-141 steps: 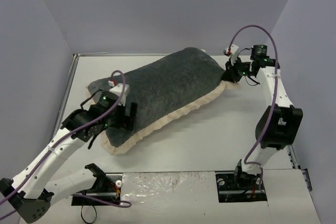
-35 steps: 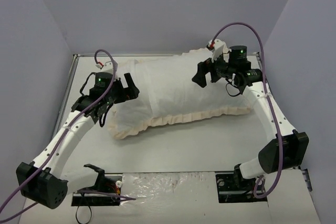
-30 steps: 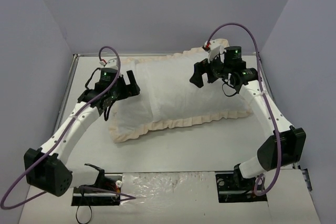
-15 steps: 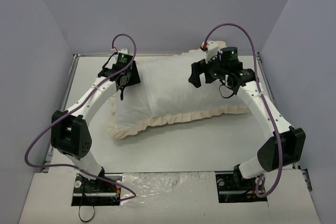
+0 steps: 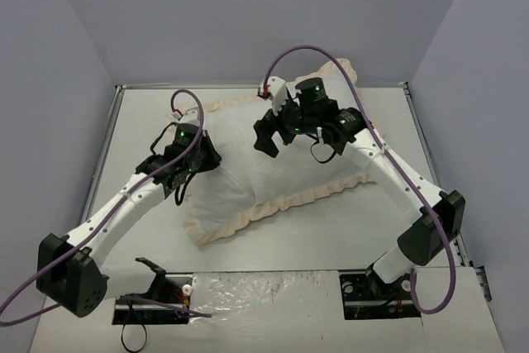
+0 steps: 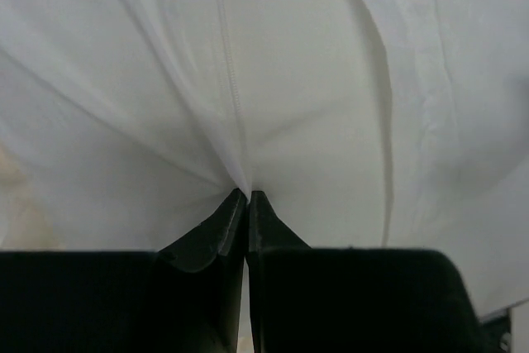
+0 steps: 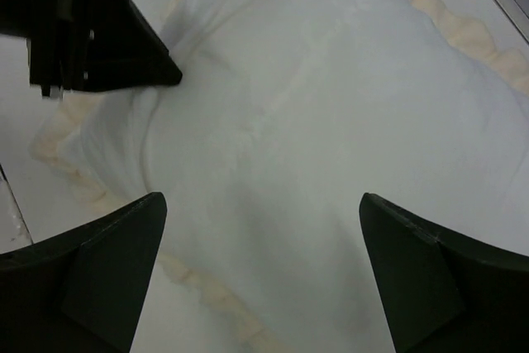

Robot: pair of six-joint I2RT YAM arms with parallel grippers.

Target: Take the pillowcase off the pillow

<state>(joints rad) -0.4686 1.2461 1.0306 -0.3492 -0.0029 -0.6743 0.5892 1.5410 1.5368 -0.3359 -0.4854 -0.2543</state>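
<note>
The pillowcase lies white face up across the table, its cream frill running along the near edge. The pillow is inside it and does not show apart from the cover. My left gripper is at the cover's left end, shut on a pinched fold of white fabric beside a stitched seam; the left gripper has cloth fanning out from its tips. My right gripper hovers open over the middle of the pillowcase, and nothing sits between the right gripper fingers. The left gripper also shows there, top left.
The white table has a metal rail along its left side and back. Purple walls close in on three sides. Both arm bases stand at the near edge, with cables looping above the arms.
My left gripper has shut on the white fabric and drawn nearer, bunching the cover's left end. The right arm has swung left over the middle. The pillowcase has turned, its right end swinging farther back.
</note>
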